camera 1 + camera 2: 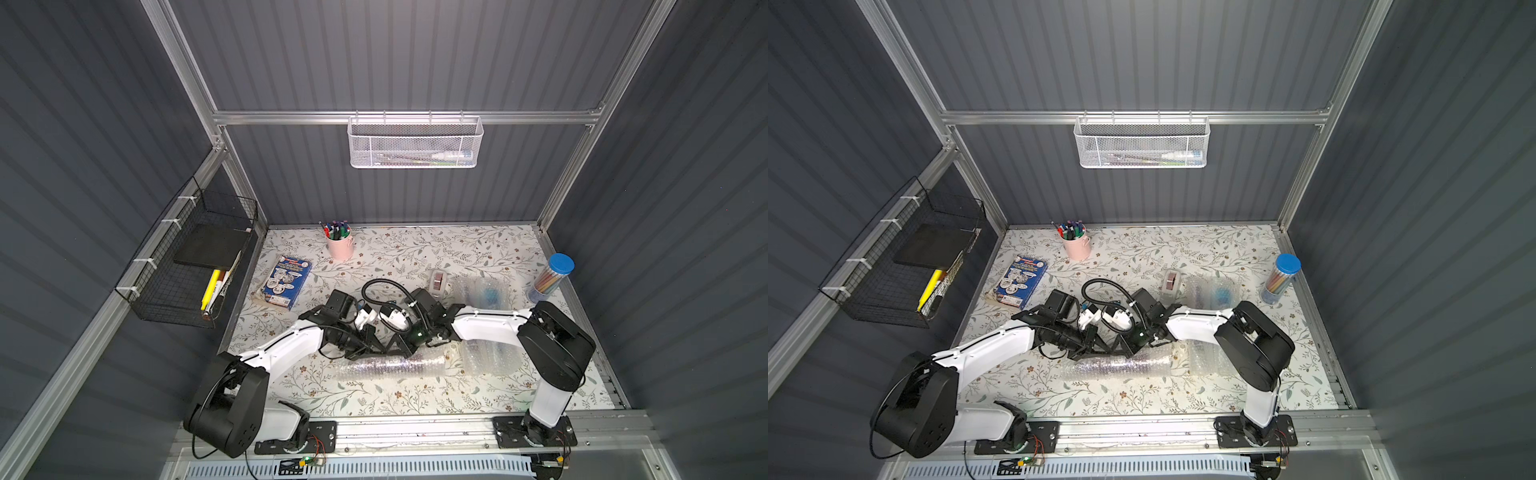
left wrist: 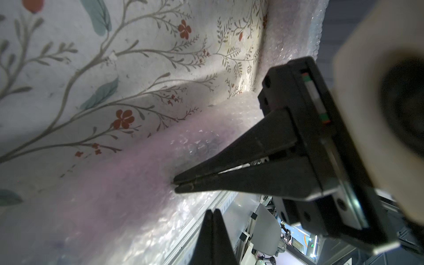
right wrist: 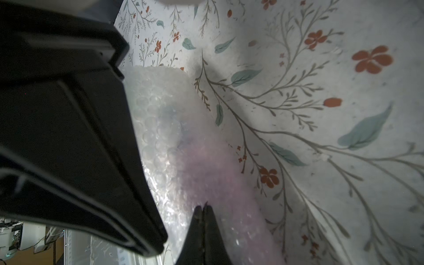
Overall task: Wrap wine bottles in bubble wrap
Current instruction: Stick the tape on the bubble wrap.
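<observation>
**Where the left gripper [image 2: 211, 212] and right gripper [image 3: 203, 208] meet, a purple wine bottle [image 3: 202, 169] lies rolled in bubble wrap [image 1: 1096, 368]**

Though my wrist feeds are close and dim, I can see that both pairs of jaws are pressed fully together. The right gripper's tips dig into the wrap on top of the roll. The left gripper's tips sit at the roll's edge, coming in from the opposite side. I cannot tell whether either pair has a fold of film pinched between its tips.

In both top views the roll lies on its side on the floral table [image 1: 374, 399], toward the front edge and between the two arm bases, running from one arm's side to the other's. The bottle shows only as a purple blur through the bubbles.

Flat sheets [image 1: 492, 357] of bubble wrap lie just beside the roll's end, partly under the right arm [image 1: 490, 324]. Farther back, a second bundle [image 1: 478, 291] with a blue bottle [image 1: 492, 296] showing through it sits just beside the grey tape dispenser [image 1: 438, 282].
</observation>
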Tool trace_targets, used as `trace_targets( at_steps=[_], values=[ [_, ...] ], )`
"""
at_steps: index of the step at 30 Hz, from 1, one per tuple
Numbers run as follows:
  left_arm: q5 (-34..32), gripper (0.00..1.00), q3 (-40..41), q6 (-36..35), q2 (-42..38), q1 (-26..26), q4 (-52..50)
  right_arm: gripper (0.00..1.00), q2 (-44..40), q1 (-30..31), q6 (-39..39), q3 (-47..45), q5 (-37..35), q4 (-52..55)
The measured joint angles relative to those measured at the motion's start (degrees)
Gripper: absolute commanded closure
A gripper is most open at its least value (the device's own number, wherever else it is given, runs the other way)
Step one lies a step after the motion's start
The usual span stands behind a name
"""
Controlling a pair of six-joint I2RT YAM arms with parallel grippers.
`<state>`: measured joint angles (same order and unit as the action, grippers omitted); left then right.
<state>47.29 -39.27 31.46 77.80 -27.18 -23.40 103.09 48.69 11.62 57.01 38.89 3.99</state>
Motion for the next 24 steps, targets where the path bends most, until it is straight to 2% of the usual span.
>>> trace_targets(
  at_steps=[8,24],
  values=[
    [1.2,1.00,3.5,1.7,0.2,-1.2,4.7,0.97,0.0,0.0,0.4,-0.1,0.2,-0.1],
    [0.9,1.00,4.8,1.2,2.2,-3.0,5.8,0.97,-0.1,-0.1,0.4,-0.5,0.3,-0.6]
  ],
)
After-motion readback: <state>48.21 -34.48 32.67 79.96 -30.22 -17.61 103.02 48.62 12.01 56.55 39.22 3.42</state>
